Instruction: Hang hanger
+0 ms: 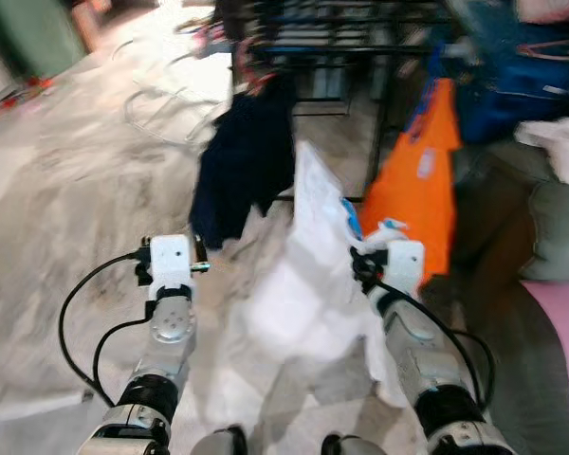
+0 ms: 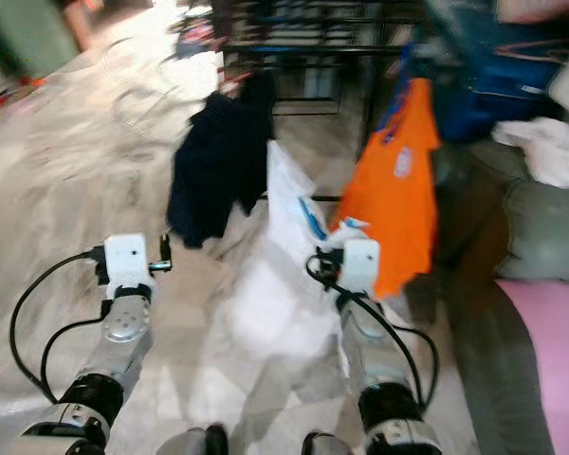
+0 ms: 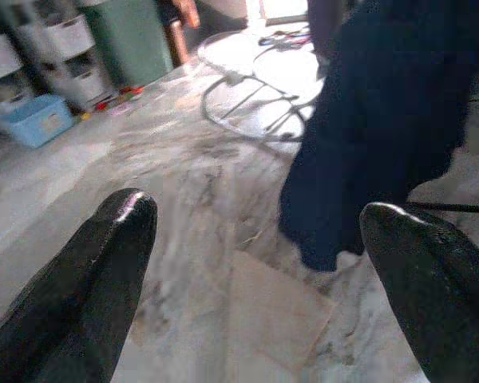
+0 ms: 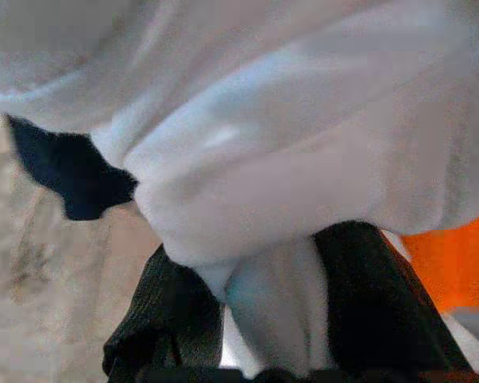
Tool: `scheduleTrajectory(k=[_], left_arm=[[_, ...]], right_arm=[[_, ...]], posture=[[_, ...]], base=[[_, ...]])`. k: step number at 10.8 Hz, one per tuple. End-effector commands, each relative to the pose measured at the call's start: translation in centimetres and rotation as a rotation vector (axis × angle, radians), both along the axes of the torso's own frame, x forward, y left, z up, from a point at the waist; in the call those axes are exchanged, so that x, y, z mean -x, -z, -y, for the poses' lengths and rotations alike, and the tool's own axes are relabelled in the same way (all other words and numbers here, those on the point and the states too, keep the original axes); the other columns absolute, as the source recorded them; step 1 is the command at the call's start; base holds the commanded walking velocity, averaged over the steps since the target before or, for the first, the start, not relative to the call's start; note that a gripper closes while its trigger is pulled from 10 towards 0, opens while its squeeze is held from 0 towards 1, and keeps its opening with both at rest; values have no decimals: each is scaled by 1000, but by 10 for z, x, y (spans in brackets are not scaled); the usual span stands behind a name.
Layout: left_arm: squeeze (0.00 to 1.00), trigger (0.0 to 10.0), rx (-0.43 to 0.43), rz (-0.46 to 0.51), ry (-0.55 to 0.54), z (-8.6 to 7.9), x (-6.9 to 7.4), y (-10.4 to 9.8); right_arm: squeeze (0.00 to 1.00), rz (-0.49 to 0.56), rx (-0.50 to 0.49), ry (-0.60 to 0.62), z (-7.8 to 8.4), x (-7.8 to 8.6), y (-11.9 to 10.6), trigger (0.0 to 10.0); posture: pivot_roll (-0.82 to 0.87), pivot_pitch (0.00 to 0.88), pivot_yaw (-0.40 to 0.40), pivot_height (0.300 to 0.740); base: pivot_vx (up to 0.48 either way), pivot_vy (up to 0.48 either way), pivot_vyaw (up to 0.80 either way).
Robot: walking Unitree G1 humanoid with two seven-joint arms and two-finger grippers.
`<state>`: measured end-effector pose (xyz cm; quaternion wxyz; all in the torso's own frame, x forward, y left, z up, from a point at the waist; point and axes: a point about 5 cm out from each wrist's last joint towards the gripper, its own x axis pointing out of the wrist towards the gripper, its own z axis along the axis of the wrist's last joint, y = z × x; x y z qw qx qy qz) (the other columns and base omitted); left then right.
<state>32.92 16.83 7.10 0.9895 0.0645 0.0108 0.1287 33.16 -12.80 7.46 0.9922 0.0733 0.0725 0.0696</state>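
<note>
A white garment (image 1: 308,237) hangs down in front of me, and my right gripper (image 1: 358,258) is shut on its edge. In the right wrist view the cloth (image 4: 287,159) is bunched between the two black fingers (image 4: 375,303). My left gripper (image 3: 255,263) is open and holds nothing, low over the marble floor to the left of the garment. A black clothes rack (image 1: 341,47) stands ahead. From it hang a dark navy garment (image 1: 247,161) and an orange shirt (image 1: 417,190). The views are blurred.
Round wire frames (image 1: 161,95) lie on the floor at the back left. A blue bin (image 3: 36,120) and white drawers (image 3: 64,48) stand by a green cabinet (image 3: 132,40). Blue clothes (image 1: 522,76) are piled at the right, above a pink surface (image 1: 559,332).
</note>
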Motion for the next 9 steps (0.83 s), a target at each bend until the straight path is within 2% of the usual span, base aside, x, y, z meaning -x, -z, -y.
scheduleTrajectory(k=[1, 2, 4, 9], left_arm=[[0, 10000, 10, -26, -16, -2, 3, 5], [0, 10000, 12, -20, -15, -1, 2, 4], [0, 10000, 12, -15, -9, -3, 1, 2], [0, 10000, 21, -1, 23, 0, -2, -2]], right_arm=[[0, 61, -9, -2, -2, -6, -14, 10000], [0, 58, -5, 9, -1, -7, -12, 10000], [0, 36, -24, 112, 11, -8, -9, 10000], [0, 40, -34, 145, 15, -17, -17, 10000]], posture=[[-110, 162, 30, 740], [-110, 163, 31, 740], [-110, 170, 30, 740], [-105, 180, 46, 740]], base=[[0, 0, 0], [0, 0, 0], [0, 0, 0], [436, 0, 0]])
